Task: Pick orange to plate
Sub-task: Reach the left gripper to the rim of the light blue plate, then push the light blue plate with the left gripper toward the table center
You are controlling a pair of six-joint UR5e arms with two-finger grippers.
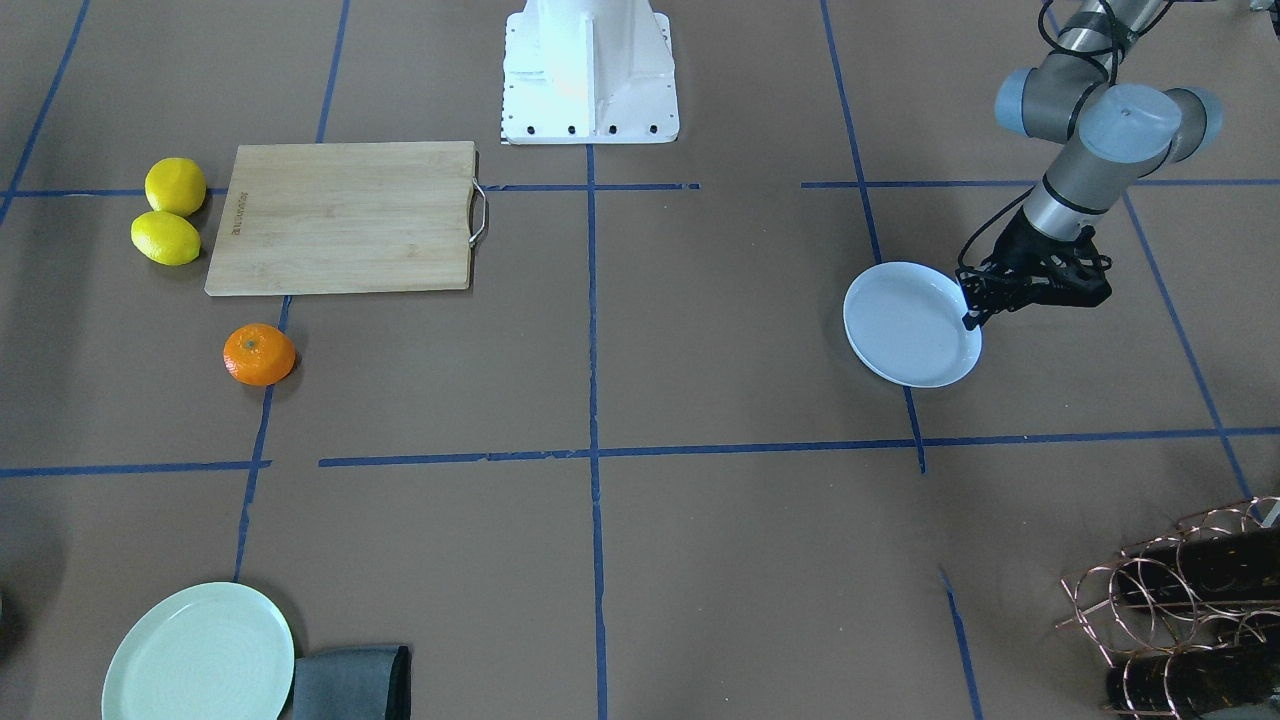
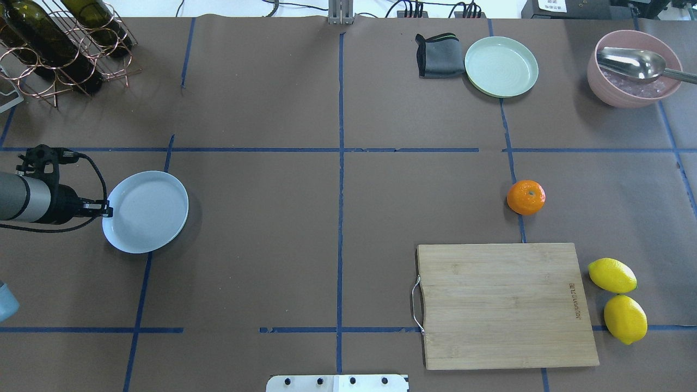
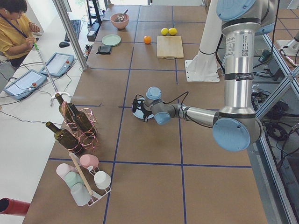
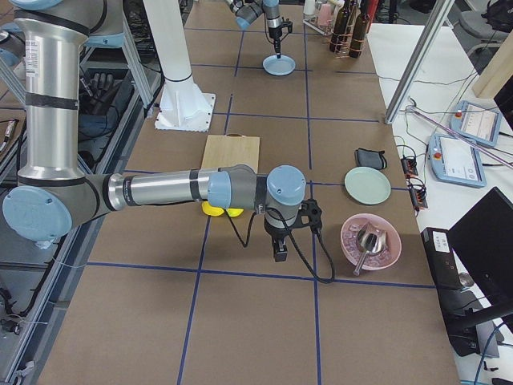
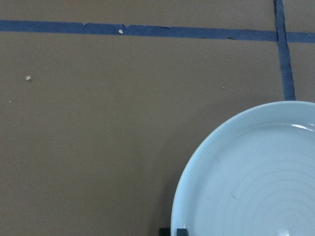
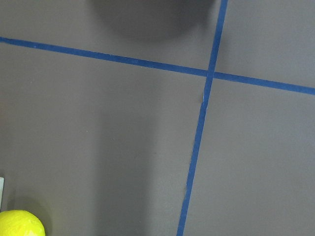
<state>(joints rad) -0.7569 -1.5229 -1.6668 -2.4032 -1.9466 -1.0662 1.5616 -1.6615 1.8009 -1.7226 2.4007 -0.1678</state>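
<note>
We record, on the brown paper-covered table [image 2: 337,218], the rectangular bamboo cutting board [image 2: 506,305] on the robot's right half, the round bluish-white plate [image 2: 147,212], empty, on its left half, and the small bright orange mandarin-like fruit [image 2: 526,197] resting on the paper near the board's far edge, well apart from the plate. The black two-finger left gripper [image 2: 108,208] seems clamped on the plate's rim; the right gripper [image 4: 279,255] shows only side-on, so we cannot tell its state. We judge the picking, carrying and placing of the fruit all outstanding
</note>
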